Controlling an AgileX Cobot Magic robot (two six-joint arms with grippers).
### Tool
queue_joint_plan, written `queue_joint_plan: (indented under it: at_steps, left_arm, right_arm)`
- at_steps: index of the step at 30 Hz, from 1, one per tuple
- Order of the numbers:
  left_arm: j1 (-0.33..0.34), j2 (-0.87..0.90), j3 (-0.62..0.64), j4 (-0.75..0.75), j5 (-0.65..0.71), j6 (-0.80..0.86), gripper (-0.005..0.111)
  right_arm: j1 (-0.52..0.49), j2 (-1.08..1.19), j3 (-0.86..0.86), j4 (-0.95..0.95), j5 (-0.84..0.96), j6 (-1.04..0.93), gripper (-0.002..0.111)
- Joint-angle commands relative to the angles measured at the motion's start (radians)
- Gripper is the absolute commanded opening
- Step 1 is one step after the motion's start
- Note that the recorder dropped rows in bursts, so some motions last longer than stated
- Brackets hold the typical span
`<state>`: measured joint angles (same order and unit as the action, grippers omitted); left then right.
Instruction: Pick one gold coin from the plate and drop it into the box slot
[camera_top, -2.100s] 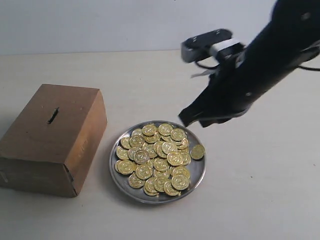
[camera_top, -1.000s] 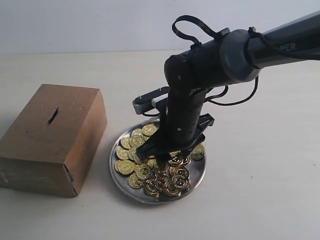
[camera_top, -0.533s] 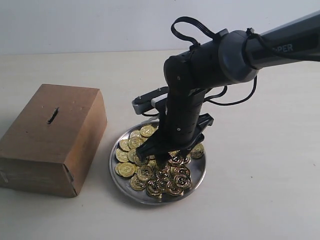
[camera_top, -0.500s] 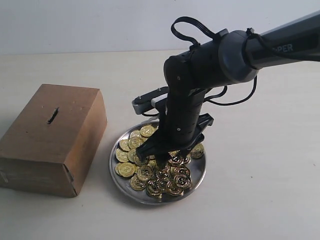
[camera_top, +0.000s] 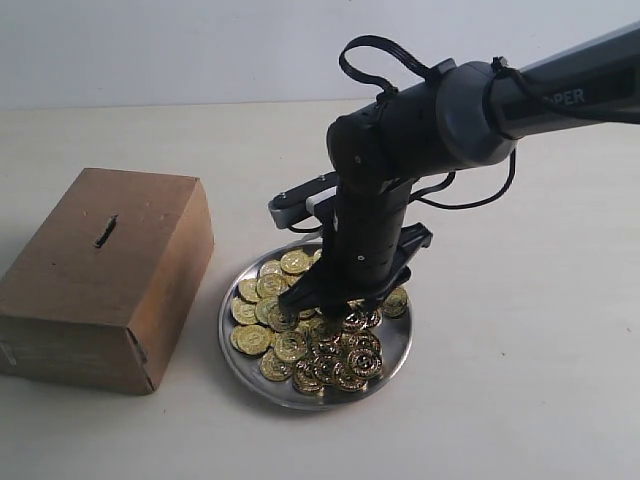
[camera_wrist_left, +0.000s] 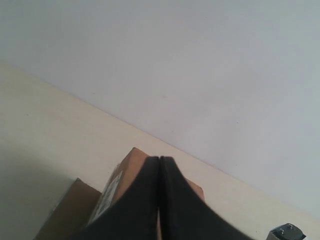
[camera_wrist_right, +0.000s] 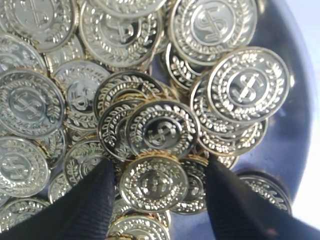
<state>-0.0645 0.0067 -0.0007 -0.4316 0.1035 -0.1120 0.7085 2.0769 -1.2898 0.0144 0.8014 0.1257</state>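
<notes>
Brown cardboard makes up the box (camera_top: 105, 275) at the left of the scene, its broad top face cut by the short dark slot (camera_top: 106, 231) toward the far edge. The left gripper (camera_wrist_left: 159, 163) shows only in its own wrist view, its two black fingers pressed flat together with nothing between them, and a corner of the box lies beyond it. Just right of the box, apart from it, sits the silver-grey plate (camera_top: 397, 352), heaped with gold coins (camera_top: 290, 345). The right gripper (camera_top: 335, 305) points down into the middle of that heap from an arm reaching in from the far right. Its wrist view shows the black fingers (camera_wrist_right: 85, 205) parted about a coin and a half wide, their tips down among the coins. One gold coin (camera_wrist_right: 155, 184) lies flat between them, a sliver of gap on either side, so the claw clasps nothing
</notes>
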Motion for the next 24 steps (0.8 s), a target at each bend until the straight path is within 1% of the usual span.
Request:
queue_joint_plan:
  at_steps: [1,5,9,14,17,20,22,24]
  left_arm:
    - [-0.005,-0.007,0.001,-0.002,-0.007,-0.002,0.0]
    - [-0.005,-0.007,0.001,-0.002,-0.007,-0.002,0.0]
    - [-0.005,-0.007,0.001,-0.002,-0.007,-0.002,0.0]
    - [-0.005,-0.007,0.001,-0.002,-0.007,-0.002,0.0]
    - [-0.005,-0.007,0.001,-0.029,-0.007,-0.002,0.0]
    - [-0.005,-0.007,0.001,-0.055,0.008,-0.002,0.0]
    - [-0.01,-0.007,0.001,-0.091,0.027,0.001,0.0]
    - [-0.042,-0.007,-0.011,-0.101,0.045,0.013,0.0]
  right_arm:
    - [0.001,0.017,-0.003,-0.014,0.004,0.011,0.048]
    - [0.001,0.017,-0.003,-0.014,0.004,0.011,0.044]
    - [0.001,0.017,-0.003,-0.014,0.004,0.011,0.037]
    - [0.001,0.004,-0.003,-0.014,-0.007,0.007,0.033]
    - [0.001,-0.035,-0.003,-0.014,-0.017,-0.019,0.032]
    - [0.001,-0.082,-0.003,-0.002,-0.017,-0.093,0.032]
    - [0.001,-0.116,-0.003,0.036,0.0,-0.184,0.032]
    - [0.001,-0.155,-0.003,0.099,0.043,-0.314,0.032]
